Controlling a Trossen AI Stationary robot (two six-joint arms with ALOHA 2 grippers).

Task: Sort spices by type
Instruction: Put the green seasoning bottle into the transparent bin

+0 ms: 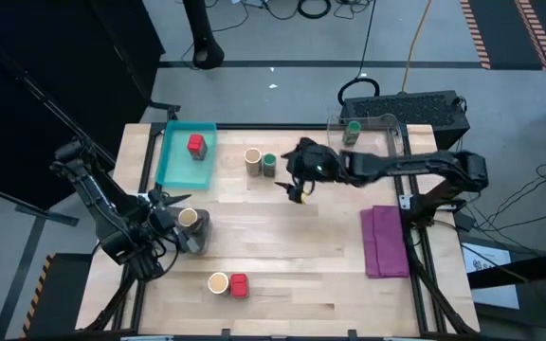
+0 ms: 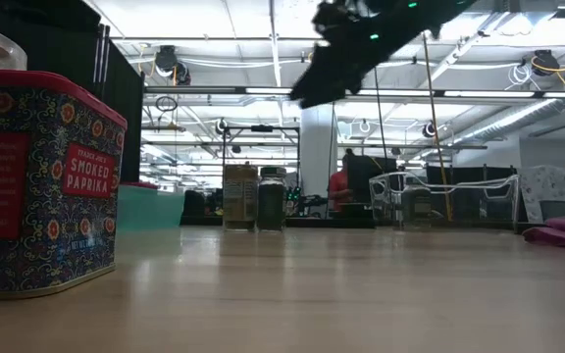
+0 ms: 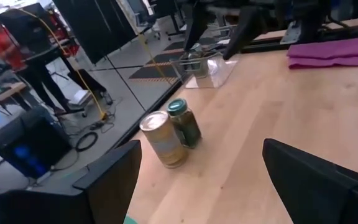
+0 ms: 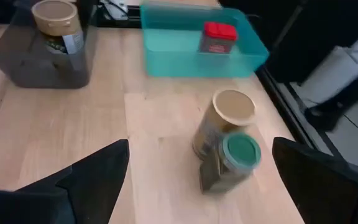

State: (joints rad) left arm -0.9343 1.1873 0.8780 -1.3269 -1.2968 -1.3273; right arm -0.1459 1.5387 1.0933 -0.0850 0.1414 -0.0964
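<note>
A tan jar with a cream top (image 1: 252, 161) and a green-lidded jar (image 1: 269, 165) stand side by side at the table's far middle; both show under my open right gripper (image 4: 197, 180) as tan jar (image 4: 225, 121) and green-lidded jar (image 4: 235, 162). My right gripper (image 1: 290, 186) hovers just right of them, holding nothing. A red jar (image 1: 195, 144) stands in the teal tray (image 1: 173, 166). Another tan jar (image 1: 189, 219) stands in a grey bin (image 1: 200, 230) beside my open left gripper (image 1: 162, 202), which also holds nothing. A tan jar (image 1: 218, 282) and a red jar (image 1: 239, 285) stand near the front edge.
A clear bin (image 1: 373, 133) at the far right holds a green-lidded jar (image 1: 353, 131). The purple cloth (image 1: 385, 242) lies at the right edge. In the low view the red paprika tin (image 2: 42, 181) fills the near left. Bare wood lies across the table's middle.
</note>
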